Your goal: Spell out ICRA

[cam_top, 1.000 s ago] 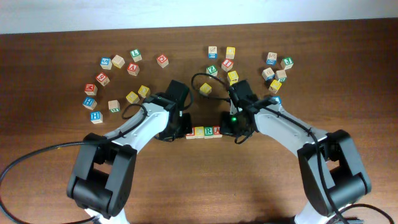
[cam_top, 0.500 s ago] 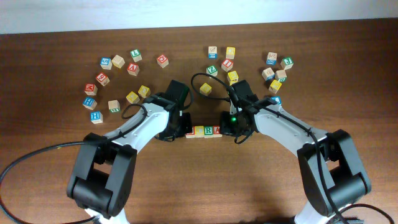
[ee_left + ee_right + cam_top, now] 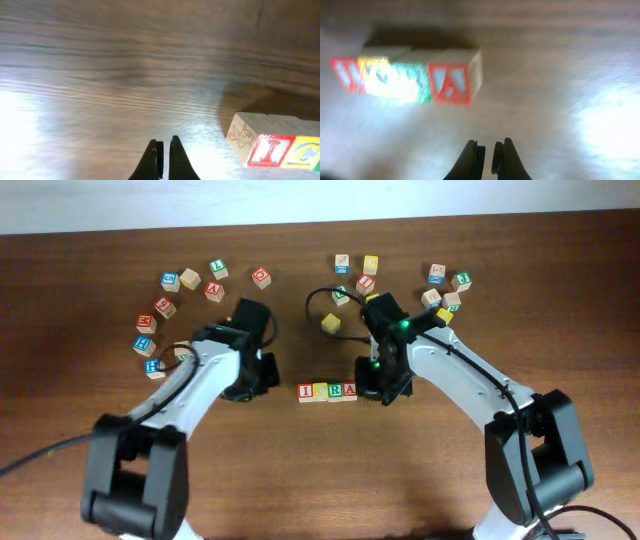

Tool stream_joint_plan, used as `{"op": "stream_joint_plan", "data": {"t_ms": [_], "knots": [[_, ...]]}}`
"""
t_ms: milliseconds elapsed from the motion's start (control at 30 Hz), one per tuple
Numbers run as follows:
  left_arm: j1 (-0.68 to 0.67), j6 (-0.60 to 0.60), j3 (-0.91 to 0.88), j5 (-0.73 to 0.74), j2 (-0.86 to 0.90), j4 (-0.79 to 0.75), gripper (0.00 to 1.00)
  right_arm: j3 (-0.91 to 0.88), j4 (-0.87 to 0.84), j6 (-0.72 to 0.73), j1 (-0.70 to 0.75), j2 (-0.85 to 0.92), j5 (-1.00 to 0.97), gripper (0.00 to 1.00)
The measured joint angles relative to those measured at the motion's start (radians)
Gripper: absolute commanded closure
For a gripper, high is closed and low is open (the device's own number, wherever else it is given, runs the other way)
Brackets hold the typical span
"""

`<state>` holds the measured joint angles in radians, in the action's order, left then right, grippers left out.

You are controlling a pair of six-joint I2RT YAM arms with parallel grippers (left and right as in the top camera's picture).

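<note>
Spare blocks [image 3: 331, 323] scattered beyond ICRA row [image 3: 327, 391].

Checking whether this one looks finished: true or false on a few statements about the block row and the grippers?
1. The block row lies between the left gripper and right gripper. True.
2. The left gripper holds a block. False: it is shut on nothing, apart from the row.
3. The right gripper is open. False: it is shut.
4. The red A block ends the row on the right gripper's side. True.

Overhead: straight down, far. Wrist cameras: low, close (all share block row [image 3: 328, 391]).
</note>
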<state>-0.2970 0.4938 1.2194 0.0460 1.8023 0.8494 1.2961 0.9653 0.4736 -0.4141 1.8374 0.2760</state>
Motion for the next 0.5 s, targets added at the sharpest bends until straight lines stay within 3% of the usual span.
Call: {"op": "stream_joint_plan", "data": {"t_ms": [133,267,500], "knots": [[0.104,-0.001,0.005,-0.013,-0.019,0.029,1.00,0.000,0.015,-0.010,-0.084,0.000,0.050,0.96],[0.223,-0.001,0.006,-0.018,-0.019,0.074,1.00,0.000,-0.002,0.058,-0.186,0.000,-0.020,0.96],[0.328,-0.001,0.006,-0.020,-0.019,0.112,0.97,-0.033,-0.110,0.112,-0.209,0.000,-0.087,0.96]]}}
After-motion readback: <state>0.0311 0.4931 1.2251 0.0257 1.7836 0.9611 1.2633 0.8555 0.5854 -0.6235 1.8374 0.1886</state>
